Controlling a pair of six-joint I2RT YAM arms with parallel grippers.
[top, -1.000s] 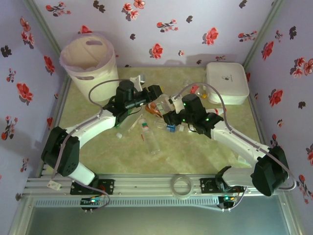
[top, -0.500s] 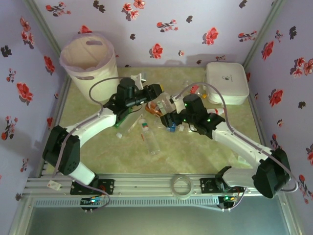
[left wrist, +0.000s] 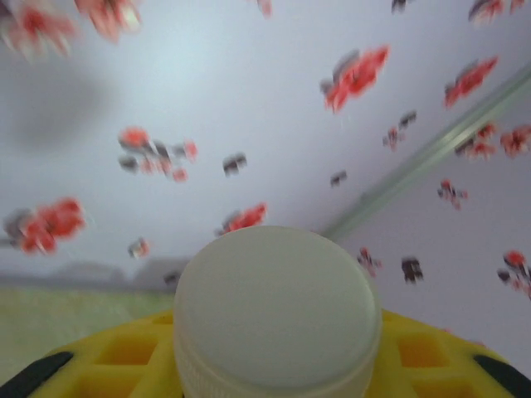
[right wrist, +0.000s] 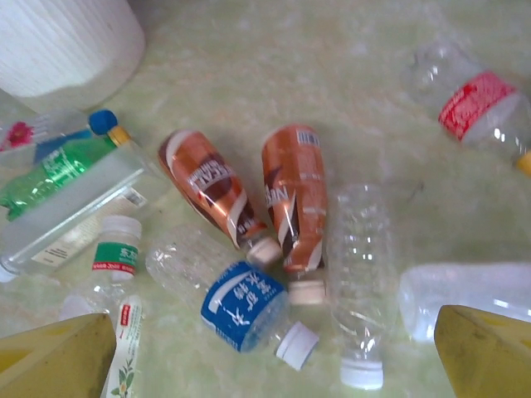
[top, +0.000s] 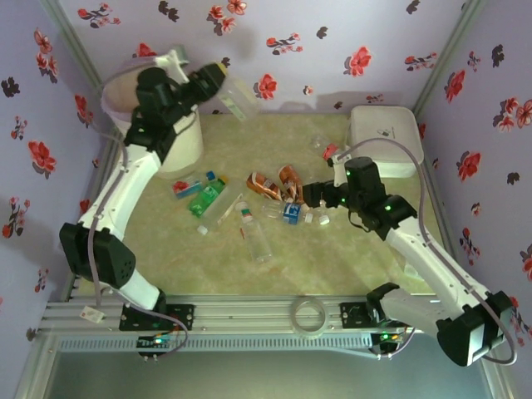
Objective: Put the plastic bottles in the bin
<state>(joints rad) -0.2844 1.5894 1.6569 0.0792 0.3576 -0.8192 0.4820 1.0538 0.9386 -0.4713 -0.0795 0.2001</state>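
Left arm: reaches up and away from its base along the table's left side, with the wrist high at the far-left corner and crossing in front of the bin.
Right arm: bends in from the right base toward mid-table, with the wrist low over the scattered bottles.
Bin: a tall cream-white bucket in the far-left corner, much of its mouth hidden behind the left arm.
Table scatter: an orange-brown pair lies side by side at centre. A blue-labelled bottle lies just below their caps, and a ribbed clear bottle lies alongside on the right.
Further out: a red-labelled bottle lies well apart toward the white lidded box. A green bottle lies near the bin's foot, against a flat clear container. A slim clear bottle lies nearest the arms' bases.
In the way: nothing stands between the right wrist and the bottles under it.
Left gripper: its jaws are drawn in on a clear bottle, which is held off the table. In the wrist view the bottle's white cap sits between the yellow fingers and faces back toward the camera.
Held bottle's place: seen from overhead, it sits just right of the bin's rim. It is not over the opening.
Right gripper: its fingers are spread wide, with the yellow tips at the two lower corners of the wrist view, and it grips nothing.
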